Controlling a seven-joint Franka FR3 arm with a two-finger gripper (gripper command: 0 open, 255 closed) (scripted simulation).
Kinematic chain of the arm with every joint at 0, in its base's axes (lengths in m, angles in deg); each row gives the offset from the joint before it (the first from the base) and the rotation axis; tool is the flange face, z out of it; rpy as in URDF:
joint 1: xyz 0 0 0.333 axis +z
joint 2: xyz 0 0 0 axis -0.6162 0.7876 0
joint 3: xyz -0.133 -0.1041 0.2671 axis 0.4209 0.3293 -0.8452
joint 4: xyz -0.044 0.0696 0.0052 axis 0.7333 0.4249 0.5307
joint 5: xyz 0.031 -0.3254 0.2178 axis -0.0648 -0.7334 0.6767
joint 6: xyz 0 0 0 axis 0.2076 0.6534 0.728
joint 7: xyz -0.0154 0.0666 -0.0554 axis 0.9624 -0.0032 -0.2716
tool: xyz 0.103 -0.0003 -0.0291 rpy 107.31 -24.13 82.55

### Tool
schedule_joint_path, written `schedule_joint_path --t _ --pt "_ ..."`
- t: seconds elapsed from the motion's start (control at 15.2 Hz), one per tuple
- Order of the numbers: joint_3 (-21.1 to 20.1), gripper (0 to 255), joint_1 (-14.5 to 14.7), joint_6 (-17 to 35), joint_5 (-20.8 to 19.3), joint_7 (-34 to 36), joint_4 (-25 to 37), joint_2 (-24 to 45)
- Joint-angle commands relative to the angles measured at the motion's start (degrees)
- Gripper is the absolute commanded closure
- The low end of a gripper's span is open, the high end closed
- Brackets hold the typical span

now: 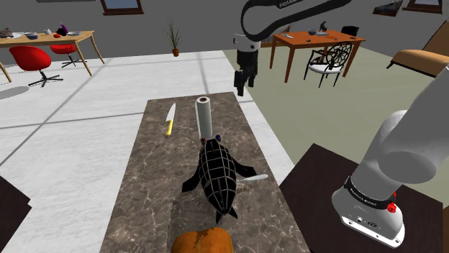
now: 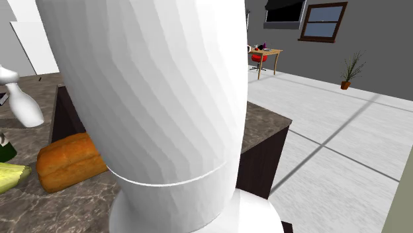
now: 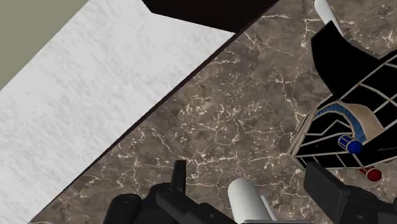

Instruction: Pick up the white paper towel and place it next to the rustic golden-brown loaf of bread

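Observation:
The white paper towel roll point(image 1: 203, 117) stands upright near the far end of the dark marble table point(image 1: 144, 187). My black gripper point(image 1: 241, 89) hangs open above the table's far end, beyond the roll and toward the shoulder view's right, touching nothing. In the wrist view the roll point(image 3: 247, 198) shows far below, between my gripper's point(image 3: 252, 188) spread fingers point(image 3: 180, 180), not held. The golden-brown loaf point(image 1: 202, 241) lies at the table's near end, and in the second exterior view the loaf point(image 2: 69, 161) lies beside the arm's white link.
A black toy animal with white lines point(image 1: 217, 176) lies between roll and loaf. A knife with a yellow handle point(image 1: 170, 118) lies to the shoulder view's left of the roll. A white bottle shape point(image 2: 23, 99) stands behind the loaf. The table edge point(image 3: 159, 102) drops to a pale floor.

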Motion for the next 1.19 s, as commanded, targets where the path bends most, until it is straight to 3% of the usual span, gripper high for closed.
schedule_joint_path --t 0.0,0.73,1.12 --pt "-0.4 0 0.5 0.5 0.3 -1.1 4.1 4.3" --pt "-3.2 0 3.2 -0.5 0.8 -5.7 28.9 27.1" --pt "-3.2 0 3.3 3.7 0.8 -5.7 25.5 28.0"
